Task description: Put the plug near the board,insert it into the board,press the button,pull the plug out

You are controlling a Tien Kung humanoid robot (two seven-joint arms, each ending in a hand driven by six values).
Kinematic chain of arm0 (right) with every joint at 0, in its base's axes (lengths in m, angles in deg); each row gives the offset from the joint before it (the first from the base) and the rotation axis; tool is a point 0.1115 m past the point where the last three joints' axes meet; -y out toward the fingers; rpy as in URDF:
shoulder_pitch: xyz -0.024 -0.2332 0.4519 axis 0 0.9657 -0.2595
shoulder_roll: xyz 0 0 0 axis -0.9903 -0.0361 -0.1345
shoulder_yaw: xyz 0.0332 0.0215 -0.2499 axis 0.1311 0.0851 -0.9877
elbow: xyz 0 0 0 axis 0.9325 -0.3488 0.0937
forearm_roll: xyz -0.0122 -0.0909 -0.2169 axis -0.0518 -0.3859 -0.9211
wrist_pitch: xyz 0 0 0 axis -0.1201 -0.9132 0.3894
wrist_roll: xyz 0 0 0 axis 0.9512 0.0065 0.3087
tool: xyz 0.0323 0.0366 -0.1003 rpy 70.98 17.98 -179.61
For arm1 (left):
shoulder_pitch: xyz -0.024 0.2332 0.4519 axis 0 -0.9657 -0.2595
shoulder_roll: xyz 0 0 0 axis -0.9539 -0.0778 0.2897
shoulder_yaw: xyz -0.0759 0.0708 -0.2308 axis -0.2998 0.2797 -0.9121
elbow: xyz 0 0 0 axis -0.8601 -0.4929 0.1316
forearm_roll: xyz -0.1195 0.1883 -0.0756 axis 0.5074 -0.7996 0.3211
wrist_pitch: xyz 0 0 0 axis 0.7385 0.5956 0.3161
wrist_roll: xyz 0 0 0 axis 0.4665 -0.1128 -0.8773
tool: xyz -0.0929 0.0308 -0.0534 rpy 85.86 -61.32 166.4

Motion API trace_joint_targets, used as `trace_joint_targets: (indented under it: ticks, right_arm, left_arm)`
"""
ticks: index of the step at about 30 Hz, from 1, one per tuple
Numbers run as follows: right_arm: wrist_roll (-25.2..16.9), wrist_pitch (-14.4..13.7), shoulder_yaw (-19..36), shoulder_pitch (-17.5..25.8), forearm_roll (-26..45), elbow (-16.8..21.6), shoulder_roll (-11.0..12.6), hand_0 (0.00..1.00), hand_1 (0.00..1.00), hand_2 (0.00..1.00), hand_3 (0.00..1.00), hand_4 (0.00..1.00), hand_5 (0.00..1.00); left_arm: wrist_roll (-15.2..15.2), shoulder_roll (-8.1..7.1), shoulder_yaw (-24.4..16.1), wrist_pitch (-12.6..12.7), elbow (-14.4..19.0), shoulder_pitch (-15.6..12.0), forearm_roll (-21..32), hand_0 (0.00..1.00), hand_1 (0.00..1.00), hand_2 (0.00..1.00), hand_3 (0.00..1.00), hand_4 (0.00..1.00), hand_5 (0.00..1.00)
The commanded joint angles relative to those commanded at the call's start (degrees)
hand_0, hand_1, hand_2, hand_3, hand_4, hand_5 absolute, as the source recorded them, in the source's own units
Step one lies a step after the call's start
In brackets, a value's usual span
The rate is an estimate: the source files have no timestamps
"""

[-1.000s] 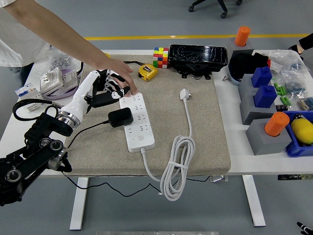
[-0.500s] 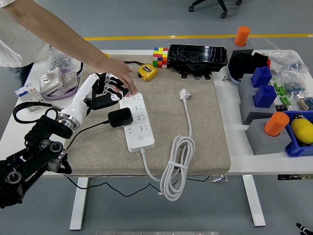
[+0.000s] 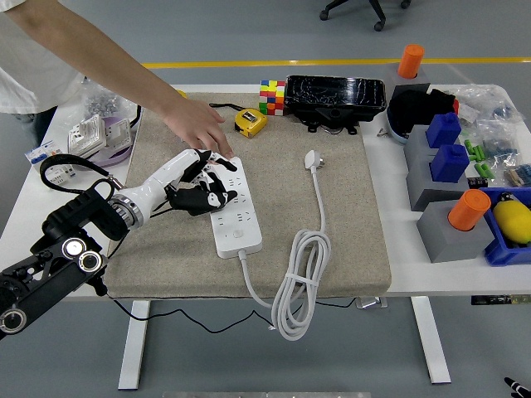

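Head view: the black plug (image 3: 202,200) is under the left hand (image 3: 199,180) at the white board (image 3: 233,207); the board's far end is held by a person's hand (image 3: 197,126). No writing is legible.

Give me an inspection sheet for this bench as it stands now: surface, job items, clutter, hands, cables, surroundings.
Surface: white table with a beige mat.
Job's things: white power strip on the mat; black plug at its left edge.
Clutter: colour cube, yellow tape measure, blue bins, orange cylinders.
Grippers: left hand over the plug; right hand not seen.
Cables: white cord coiled over the near edge.
Surroundings: person's hand steadies the strip's far end.
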Motion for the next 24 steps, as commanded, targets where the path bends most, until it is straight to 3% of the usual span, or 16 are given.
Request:
trace_joint_targets:
  ticks: [5,6,8,13,17,24]
  right_arm:
    - [0.11,0.14,-0.35,-0.18,0.01,0.04,0.27,0.653,0.661,0.66,0.555,0.908,0.505]
    - [0.12,0.15,-0.4,-0.29,0.0,0.08,0.37,0.653,0.662,0.658,0.555,0.907,0.504]
    - [0.08,0.1,-0.37,-0.46,-0.02,0.1,0.52,0.653,0.662,0.658,0.555,0.907,0.504]
    - [0.05,0.06,-0.5,-0.64,0.02,0.04,0.83,0.653,0.661,0.658,0.554,0.908,0.505]
    - [0.03,0.05,-0.7,-0.72,0.05,0.11,0.93,0.653,0.661,0.658,0.554,0.908,0.505]
    - [0.02,0.04,-1.0,-0.75,0.1,0.15,1.05,0.655,0.662,0.659,0.554,0.909,0.505]
  left_arm:
    - [-6.8,-1.27,2.03,-9.07,2.93,1.5,-3.81,0.15,0.046,0.151,0.767,0.7,0.002]
    - [-7.64,-1.5,2.55,-10.5,3.27,1.86,-4.5,0.119,0.046,0.146,0.882,0.722,0.002]
    - [-9.01,-1.95,3.52,-12.75,3.71,2.47,-4.6,0.119,0.046,0.146,0.882,0.722,0.002]
    - [-9.98,-2.56,6.22,-13.09,3.16,3.91,-4.53,0.117,0.048,0.148,0.875,0.72,0.002]
    - [-10.98,-2.13,6.94,-12.69,2.13,4.35,-5.03,0.117,0.048,0.148,0.875,0.72,0.002]
    - [-12.44,-1.89,7.82,-14.15,1.37,4.68,-4.52,0.114,0.048,0.149,0.866,0.707,0.002]
